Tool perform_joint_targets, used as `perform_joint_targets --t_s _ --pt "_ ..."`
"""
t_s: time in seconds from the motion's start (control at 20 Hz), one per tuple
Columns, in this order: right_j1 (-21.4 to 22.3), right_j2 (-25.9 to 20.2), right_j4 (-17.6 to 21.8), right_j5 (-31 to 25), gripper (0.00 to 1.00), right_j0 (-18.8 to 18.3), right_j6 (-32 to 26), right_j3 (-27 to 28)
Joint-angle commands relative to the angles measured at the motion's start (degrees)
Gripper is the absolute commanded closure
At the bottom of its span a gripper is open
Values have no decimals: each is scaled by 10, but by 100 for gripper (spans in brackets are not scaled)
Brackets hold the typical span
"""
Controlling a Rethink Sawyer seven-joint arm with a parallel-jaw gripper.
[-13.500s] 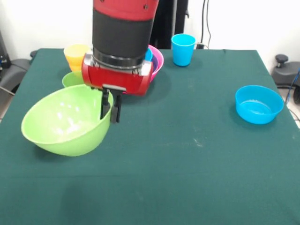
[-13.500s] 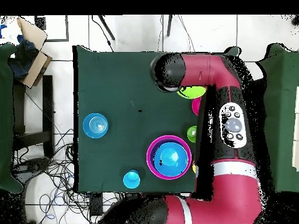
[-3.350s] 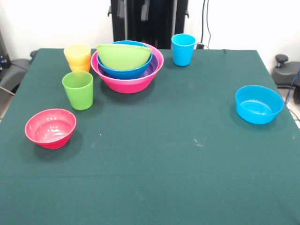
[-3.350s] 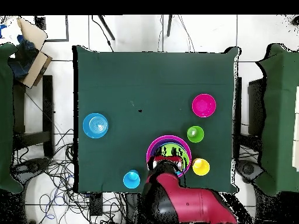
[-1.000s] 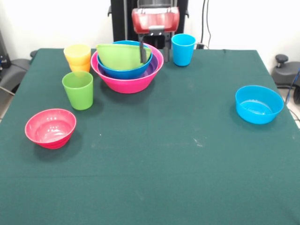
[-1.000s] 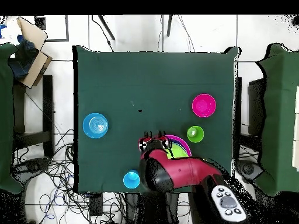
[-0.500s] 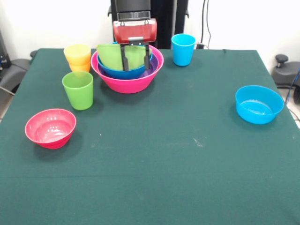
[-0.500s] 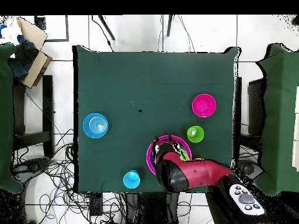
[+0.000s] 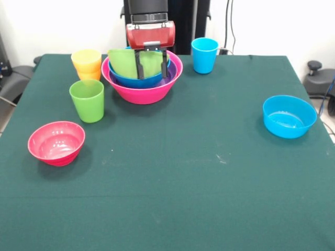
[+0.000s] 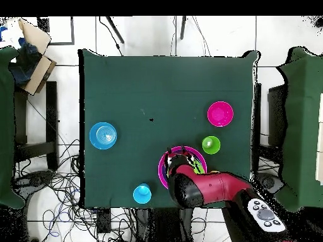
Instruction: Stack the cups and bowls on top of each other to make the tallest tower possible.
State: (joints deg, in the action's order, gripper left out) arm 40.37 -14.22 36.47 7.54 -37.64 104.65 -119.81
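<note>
I'm hanging the gripper (image 9: 152,71) over the tower (image 9: 142,78), jaws spread, straddling the tilted green bowl (image 9: 135,61) that's sitting in the blue bowl (image 9: 141,80) inside the pink bowl (image 9: 149,93).

- arm (image 10: 214,192) covers most of the tower (image 10: 165,169) in overhead view; only its pink rim at the left, top and right and a sliver of green show
- yellow cup (image 9: 87,64) hidden under the arm in overhead view; front view shows it, orange cup beneath barely visible
- purple bowl (image 9: 170,76) only a thin strip inside the pink bowl (image 9: 141,92)
- gripper (image 9: 152,70) fingers cross the light green bowl (image 9: 128,61); whether they touch it, can't tell
- arm cut off by top edge in front view
</note>
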Motion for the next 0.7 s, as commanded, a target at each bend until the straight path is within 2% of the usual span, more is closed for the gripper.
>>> perform_joint_targets --t_s 0.05,0.2,0.35,0.7 --pt "30 -49 20 -17 0 19 34 14" --pt "72 -70 12 -45 0 2 32 -19" --pt "123 -112 -4 -80 0 -30 25 -59" --pt "171 -162 -27 -113 0 -64 15 -97"
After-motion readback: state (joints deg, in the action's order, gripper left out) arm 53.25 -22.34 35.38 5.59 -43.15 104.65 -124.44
